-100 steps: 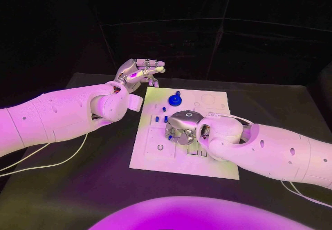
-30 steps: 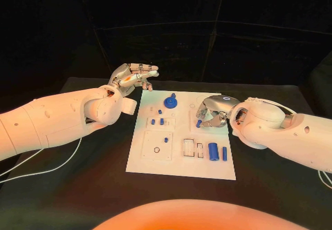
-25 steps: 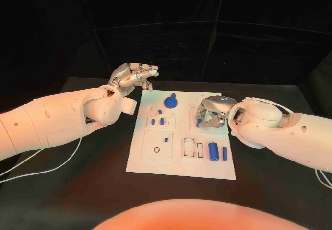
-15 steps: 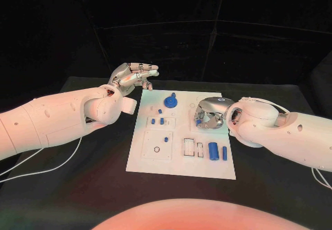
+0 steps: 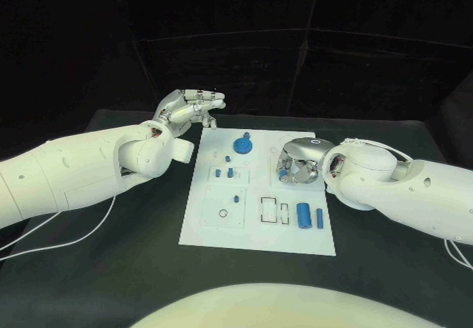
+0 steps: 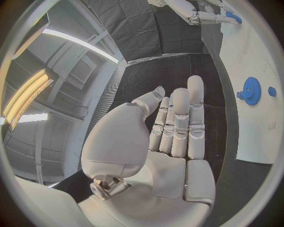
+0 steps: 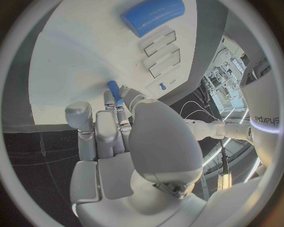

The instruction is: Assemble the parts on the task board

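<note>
The white task board (image 5: 254,229) lies in the middle of the table. My right hand (image 5: 299,162) hovers low over its right far part and pinches a small blue peg (image 5: 284,175) between thumb and fingers; the right wrist view shows that peg (image 7: 114,92) pointing down at the board (image 7: 77,61). My left hand (image 5: 187,106) is raised beyond the board's far left corner, and its palm (image 6: 172,142) is bare with the fingers stretched out. A blue gear (image 5: 243,144), three small pegs (image 5: 227,160), a peg (image 5: 238,198) and a thick blue cylinder (image 5: 303,214) sit on the board.
A thin blue cylinder (image 5: 319,218) lies beside the thick one, with two rectangular slots (image 5: 268,209) to their left. A white cable (image 5: 69,236) trails over the black table at the left. The left wrist view shows the gear (image 6: 251,91) and my right hand (image 6: 201,13).
My right hand has left the board's middle and now sits over its right far part, edging slightly left in the last second. The left hand has stayed put.
</note>
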Action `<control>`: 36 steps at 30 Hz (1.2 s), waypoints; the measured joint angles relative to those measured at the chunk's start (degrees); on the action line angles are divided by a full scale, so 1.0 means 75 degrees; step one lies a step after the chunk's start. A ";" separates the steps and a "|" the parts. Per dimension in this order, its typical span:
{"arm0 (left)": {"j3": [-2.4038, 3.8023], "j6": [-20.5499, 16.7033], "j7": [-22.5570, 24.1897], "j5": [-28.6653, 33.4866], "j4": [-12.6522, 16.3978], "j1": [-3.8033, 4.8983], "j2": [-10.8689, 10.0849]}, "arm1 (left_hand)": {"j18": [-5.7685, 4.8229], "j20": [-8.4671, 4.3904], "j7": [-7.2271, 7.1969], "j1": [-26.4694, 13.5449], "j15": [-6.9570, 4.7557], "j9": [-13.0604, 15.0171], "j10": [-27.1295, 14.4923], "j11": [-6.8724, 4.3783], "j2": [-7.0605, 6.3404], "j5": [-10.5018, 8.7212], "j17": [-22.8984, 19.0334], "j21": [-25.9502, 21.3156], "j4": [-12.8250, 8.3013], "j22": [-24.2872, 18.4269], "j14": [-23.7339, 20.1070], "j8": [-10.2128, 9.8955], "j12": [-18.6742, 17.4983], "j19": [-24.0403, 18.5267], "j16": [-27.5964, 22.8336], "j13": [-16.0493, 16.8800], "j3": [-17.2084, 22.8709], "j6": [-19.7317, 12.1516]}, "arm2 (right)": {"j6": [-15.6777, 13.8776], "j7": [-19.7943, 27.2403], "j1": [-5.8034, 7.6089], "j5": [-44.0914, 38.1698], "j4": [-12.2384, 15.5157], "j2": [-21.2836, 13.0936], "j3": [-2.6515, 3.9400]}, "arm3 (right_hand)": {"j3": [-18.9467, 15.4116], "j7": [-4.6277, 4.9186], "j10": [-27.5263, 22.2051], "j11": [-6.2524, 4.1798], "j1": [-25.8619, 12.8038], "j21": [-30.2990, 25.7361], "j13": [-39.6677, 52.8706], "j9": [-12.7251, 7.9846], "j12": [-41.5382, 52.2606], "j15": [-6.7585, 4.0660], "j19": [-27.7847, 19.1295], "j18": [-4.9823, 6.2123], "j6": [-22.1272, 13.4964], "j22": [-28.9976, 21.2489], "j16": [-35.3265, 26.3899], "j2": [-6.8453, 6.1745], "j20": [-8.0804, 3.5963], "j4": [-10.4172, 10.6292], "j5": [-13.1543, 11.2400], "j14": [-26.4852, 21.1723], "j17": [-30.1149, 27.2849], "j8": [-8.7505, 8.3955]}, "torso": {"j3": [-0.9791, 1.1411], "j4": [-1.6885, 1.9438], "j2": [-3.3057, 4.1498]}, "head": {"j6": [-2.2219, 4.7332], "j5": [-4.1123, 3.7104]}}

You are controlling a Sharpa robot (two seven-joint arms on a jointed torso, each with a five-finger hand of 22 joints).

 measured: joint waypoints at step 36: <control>0.0000 0.0014 0.0000 0.0000 -0.0009 0.0000 0.0060 | 0.0000 0.0000 0.0000 0.0000 0.0000 0.0000 0.0000 0.0000 0.0000 0.0000 -0.0005 0.0000 0.0000 0.0001 0.0000 0.0000 0.0000 0.0000 0.0000 0.0002 0.0000 0.0000 | -0.1427 0.1198 -0.0382 0.0494 0.0974 0.0953 -0.0014 | 0.0781 0.0020 0.0083 0.0082 0.0038 0.0142 0.0038 -0.0015 -0.0252 -0.0011 0.0028 -0.0001 0.0088 0.0131 0.0067 -0.0033 -0.0028 -0.0528 0.0090 0.0012 0.0020 -0.0091 | -0.0018 0.0026 0.0003 | -0.0041 0.0094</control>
